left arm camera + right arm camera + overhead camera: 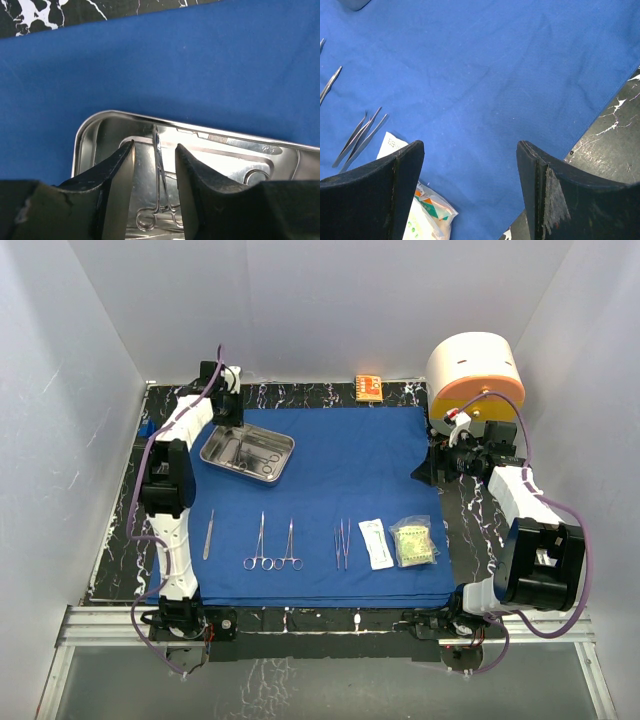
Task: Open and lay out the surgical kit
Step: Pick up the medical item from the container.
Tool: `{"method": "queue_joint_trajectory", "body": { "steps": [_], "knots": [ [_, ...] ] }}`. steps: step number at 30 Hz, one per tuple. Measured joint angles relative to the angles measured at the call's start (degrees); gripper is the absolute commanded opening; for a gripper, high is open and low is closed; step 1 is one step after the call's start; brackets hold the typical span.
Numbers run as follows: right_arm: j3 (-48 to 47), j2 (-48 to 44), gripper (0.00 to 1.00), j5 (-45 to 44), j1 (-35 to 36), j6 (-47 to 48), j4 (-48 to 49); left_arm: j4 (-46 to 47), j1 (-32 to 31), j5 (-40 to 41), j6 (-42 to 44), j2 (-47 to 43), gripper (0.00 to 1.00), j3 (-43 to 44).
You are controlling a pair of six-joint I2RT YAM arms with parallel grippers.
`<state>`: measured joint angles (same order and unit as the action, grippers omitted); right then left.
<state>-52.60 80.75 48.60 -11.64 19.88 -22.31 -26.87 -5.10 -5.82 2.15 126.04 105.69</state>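
Note:
The royal-blue cloth (pixel 330 490) lies spread flat on the table. The steel tray (pixel 216 459) sits on its far left corner with ring-handled forceps (pixel 161 175) inside. My left gripper (pixel 228 420) hovers over the tray; in the left wrist view (pixel 154 150) it is open, with the forceps showing between its fingers. Along the cloth's near side lie a slim tool (pixel 209 534), two ring-handled forceps (pixel 273 546), tweezers (pixel 342 543), a white packet (pixel 376 543) and a yellowish packet (pixel 414 543). My right gripper (pixel 470 150) is open and empty above the cloth's right edge.
A big cream-and-orange cylinder (pixel 476 375) stands at the back right behind the right arm. A small orange box (pixel 368 388) sits at the back edge. The black marbled tabletop (pixel 465 510) borders the cloth, with white walls all round.

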Motion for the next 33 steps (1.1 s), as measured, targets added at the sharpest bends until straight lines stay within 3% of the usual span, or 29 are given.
{"method": "queue_joint_trajectory", "body": {
  "steps": [17, 33],
  "knots": [
    [0.0, 0.3, 0.73, 0.0, 0.0, 0.4, 0.0, -0.6, 0.0, -0.6, 1.5, 5.8, 0.35, 1.9],
    [0.0, 0.4, 0.73, 0.0, 0.0, 0.8, 0.0, 2.0, -0.6, -0.1, 4.5, 5.7, 0.24, -0.6]
  ]
}}
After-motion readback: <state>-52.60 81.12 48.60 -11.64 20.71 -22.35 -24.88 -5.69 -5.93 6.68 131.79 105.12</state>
